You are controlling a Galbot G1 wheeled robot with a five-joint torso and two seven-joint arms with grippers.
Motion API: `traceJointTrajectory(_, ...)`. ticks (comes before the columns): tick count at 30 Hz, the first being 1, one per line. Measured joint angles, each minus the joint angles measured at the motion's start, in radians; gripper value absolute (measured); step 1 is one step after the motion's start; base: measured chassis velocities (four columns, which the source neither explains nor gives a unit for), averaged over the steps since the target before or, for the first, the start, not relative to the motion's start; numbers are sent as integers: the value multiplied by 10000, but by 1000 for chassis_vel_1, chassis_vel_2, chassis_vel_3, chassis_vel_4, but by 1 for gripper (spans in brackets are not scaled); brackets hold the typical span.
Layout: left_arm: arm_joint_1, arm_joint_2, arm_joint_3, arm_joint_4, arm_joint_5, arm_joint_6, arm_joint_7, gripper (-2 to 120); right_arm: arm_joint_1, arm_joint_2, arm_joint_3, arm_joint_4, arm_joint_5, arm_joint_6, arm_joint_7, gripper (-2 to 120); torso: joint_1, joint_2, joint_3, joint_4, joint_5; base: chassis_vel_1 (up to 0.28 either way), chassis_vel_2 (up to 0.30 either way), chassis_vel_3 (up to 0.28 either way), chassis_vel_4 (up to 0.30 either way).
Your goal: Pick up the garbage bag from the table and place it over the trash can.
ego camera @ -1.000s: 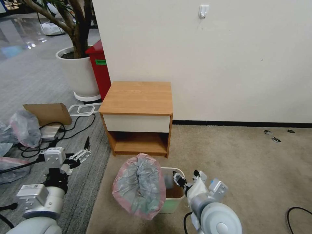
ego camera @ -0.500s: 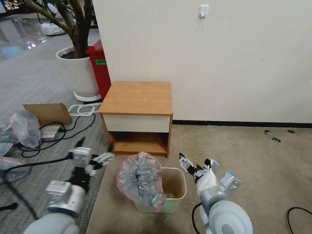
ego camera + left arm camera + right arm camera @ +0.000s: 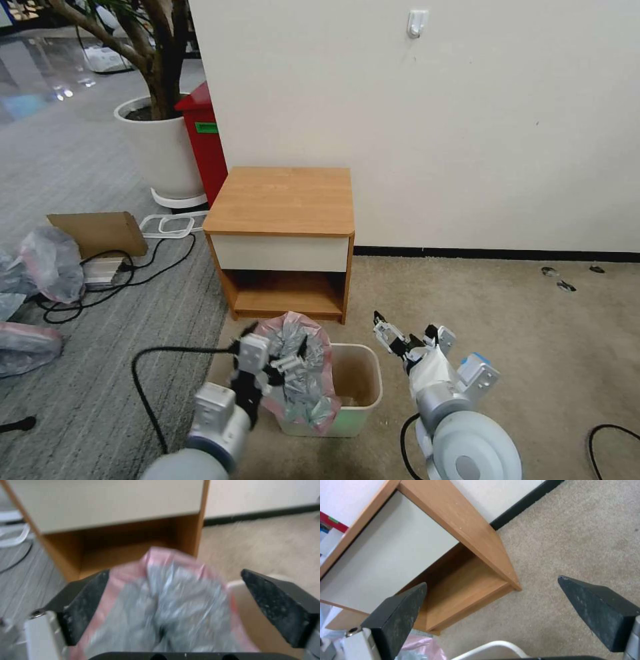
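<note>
The left pincer [image 3: 291, 361] hangs with its dark, wedge-shaped fingers [image 3: 85, 602] spread wide, the garbage bag [image 3: 300, 373] lying between and just beyond them. It grips nothing that I can see. The bag is thin, crinkled grey film with a pink-red edge, draped in folds over the left rim of the trash can [image 3: 357, 393], a cream-white plastic bin with rounded corners standing on beige carpet. The right pincer [image 3: 393, 338] hovers just beside the bin's right side, its fingers also wide apart and empty. Behind the bin stands the desk [image 3: 283, 200], a boxy honey-brown wooden piece with a smooth white drawer front and an open lower shelf.
</note>
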Motion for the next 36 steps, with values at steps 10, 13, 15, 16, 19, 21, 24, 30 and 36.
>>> traceJointTrajectory(10, 1, -241, 54, 451, -134, 1057, -1341, 57, -108, 75, 128, -756, -416, 367, -485, 100, 0, 0, 0, -1, 0, 0, 0, 0, 0)
traceJointTrajectory(13, 0, -245, 37, 571, -183, 1108, -1417, 48, -110, 99, 139, -840, -423, 408, -507, 100, 0, 0, 0, -1, 0, 0, 0, 0, 0)
traceJointTrajectory(15, -5, -275, 25, 667, -211, 1132, -1509, 43, -109, 107, 139, -862, -423, 418, -527, 100, 0, 0, 0, 0, 0, 0, 0, 0, 0)
traceJointTrajectory(16, -7, -318, 17, 728, -262, 1145, -1600, 42, -103, 112, 137, -871, -427, 421, -534, 100, 0, 0, 0, -1, 0, 0, 0, 0, 0)
traceJointTrajectory(19, -18, -360, 2, 802, -350, 1152, -1729, 42, -96, 114, 139, -880, -457, 435, -539, 100, 0, 0, 0, 0, 0, 0, 0, 0, 0)
traceJointTrajectory(21, -65, -377, -23, 921, -416, 1152, -1816, 42, -132, 108, 185, -883, -534, 458, -554, 100, 0, 0, 0, 0, 0, 0, 0, 0, 0)
traceJointTrajectory(24, -127, -377, -30, 1027, -439, 1152, -1825, 42, -194, 100, 239, -883, -599, 511, -584, 100, 0, 0, 0, -1, 0, 0, 0, 0, 0)
traceJointTrajectory(30, -306, -448, 93, 1347, -465, 1130, -1826, 42, -396, 73, 374, -882, -725, 652, -730, 100, 0, 0, 0, -1, 0, 0, 0, 0, 0)
traceJointTrajectory(36, -429, -550, 242, 1715, -482, 1123, -1929, 42, -439, 87, 375, -940, -789, 733, -768, 100, 0, 0, 0, -1, 0, 0, 0, 0, 0)
